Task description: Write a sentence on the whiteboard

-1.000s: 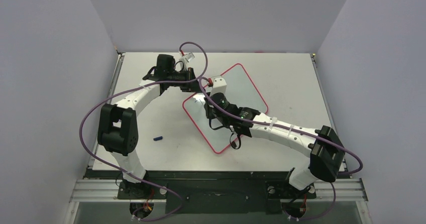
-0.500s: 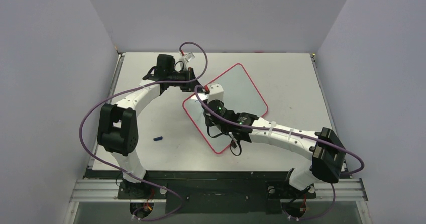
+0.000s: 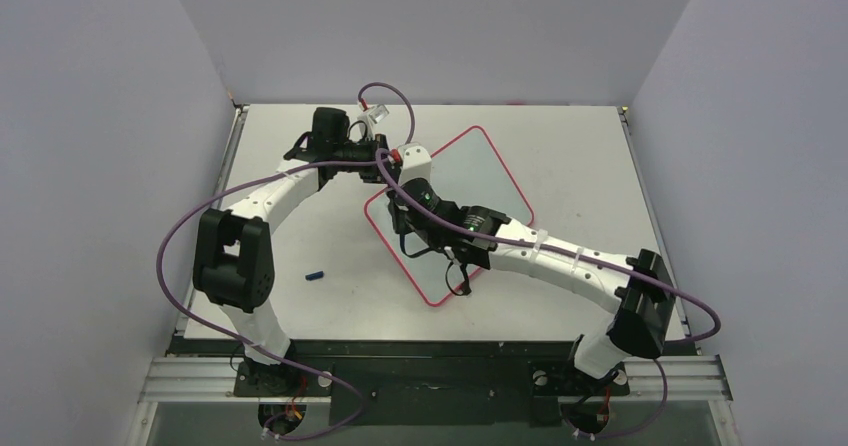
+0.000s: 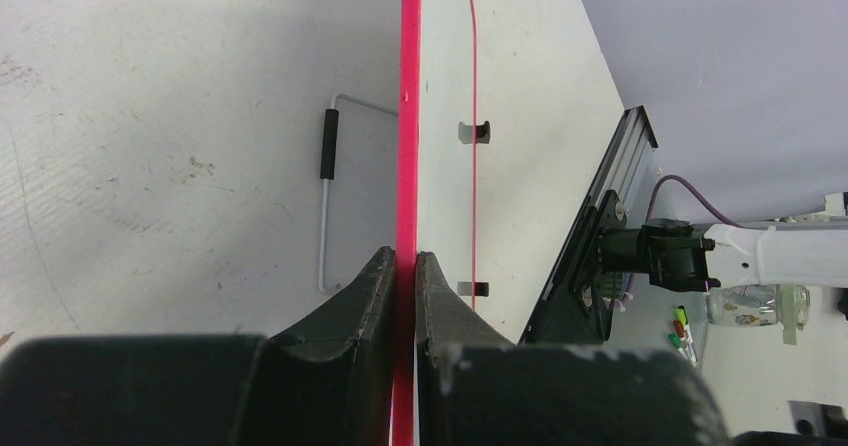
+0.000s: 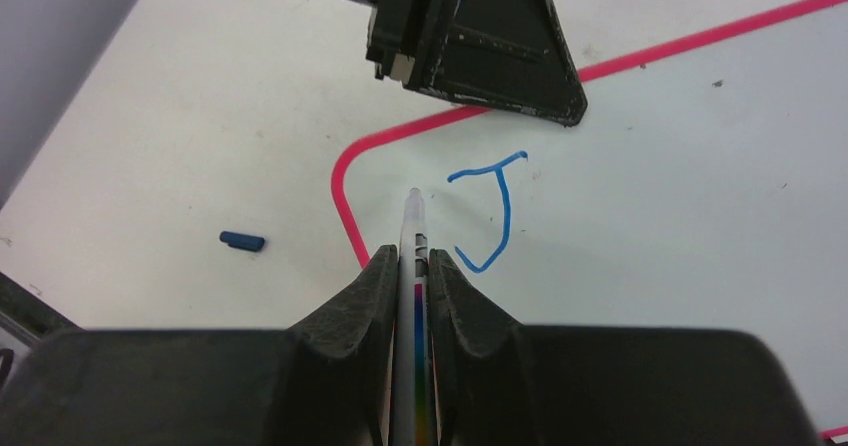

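At mid-table (image 3: 590, 136) the whiteboard (image 3: 480, 171) sits skewed, its red frame pinched tight by the left gripper (image 4: 405, 258). The right gripper (image 5: 413, 263) is clenched on a marker (image 5: 412, 224), whose tip hangs just left of a single blue "J" (image 5: 492, 211) near the board's corner (touching the surface or not, I cannot tell). By my reading the sentence is barely begun: one letter stands, everything else remains unwritten. A blue cap (image 5: 242, 240) lies off the board.

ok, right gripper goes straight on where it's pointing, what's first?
The marker in the right gripper would meet the whiteboard just left of the blue J; whether its tip touches now is unclear.
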